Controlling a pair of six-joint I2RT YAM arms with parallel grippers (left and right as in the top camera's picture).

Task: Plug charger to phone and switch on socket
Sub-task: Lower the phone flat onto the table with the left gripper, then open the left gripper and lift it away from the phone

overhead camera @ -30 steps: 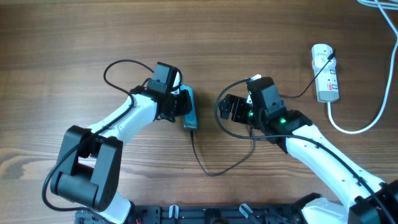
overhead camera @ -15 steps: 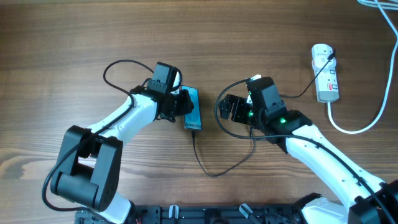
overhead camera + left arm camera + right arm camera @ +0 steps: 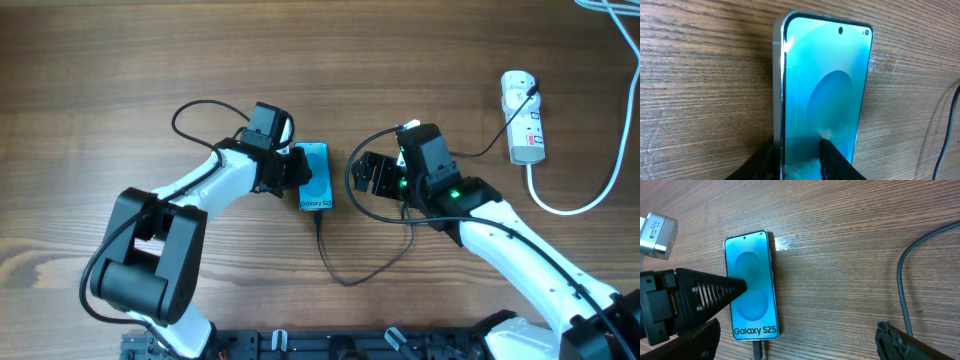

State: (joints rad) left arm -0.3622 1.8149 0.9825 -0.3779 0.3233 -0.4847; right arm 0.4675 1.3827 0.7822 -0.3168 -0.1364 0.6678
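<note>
I'm aiming to slide the left gripper (image 3: 799, 159) straight off the phone (image 3: 751, 285) without tugging the charger (image 3: 335, 271), unsure whether its jaws are pinching; the right gripper's (image 3: 367, 176) are gaping.

Phone (image 3: 316, 190), teal screen with a pale oval and dark lettering reading "Galaxy S25", lies face-up on the wooden table (image 3: 100, 80), with the charger (image 3: 340, 272) plugged into its near end. The thin black cable loops away to the right, where its black plug sits in the white socket (image 3: 524, 125).
</note>
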